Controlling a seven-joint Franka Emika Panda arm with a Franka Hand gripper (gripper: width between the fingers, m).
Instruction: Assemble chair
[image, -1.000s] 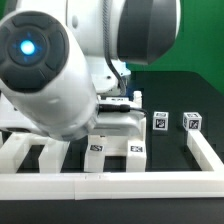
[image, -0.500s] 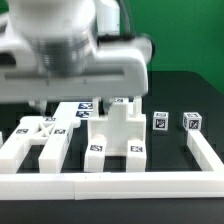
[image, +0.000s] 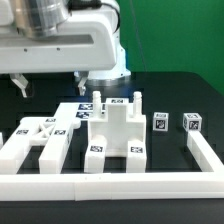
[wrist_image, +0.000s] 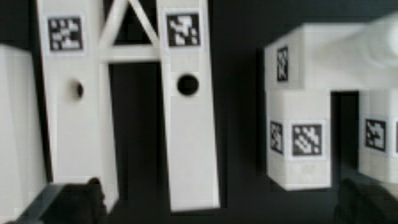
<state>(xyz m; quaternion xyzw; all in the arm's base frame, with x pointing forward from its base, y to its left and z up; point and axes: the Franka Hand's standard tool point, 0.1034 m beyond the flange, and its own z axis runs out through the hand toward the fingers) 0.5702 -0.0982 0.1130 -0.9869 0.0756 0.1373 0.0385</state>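
The chair lies in separate white tagged pieces. A blocky piece with short uprights (image: 116, 128) stands mid-table. Flat barred pieces (image: 38, 138) lie to the exterior view's left of it. Two small tagged blocks (image: 160, 122) (image: 192, 121) sit to its right. My gripper (image: 50, 86) hangs above the flat pieces, open and empty, clear of all parts. In the wrist view the gripper (wrist_image: 217, 205) shows dark fingertips (wrist_image: 71, 203) spread wide over two long white bars (wrist_image: 185, 110) (wrist_image: 50, 100), with the blocky piece (wrist_image: 313, 110) beside them.
A long low white L-shaped border rail (image: 110, 184) runs along the front and up the exterior view's right side (image: 205, 150). A flat sheet with several tags, the marker board (image: 82, 107), lies behind the flat pieces. The table is black.
The arm has swung away from the camera and risen, uncovering the chair pieces. The pieces have not moved.
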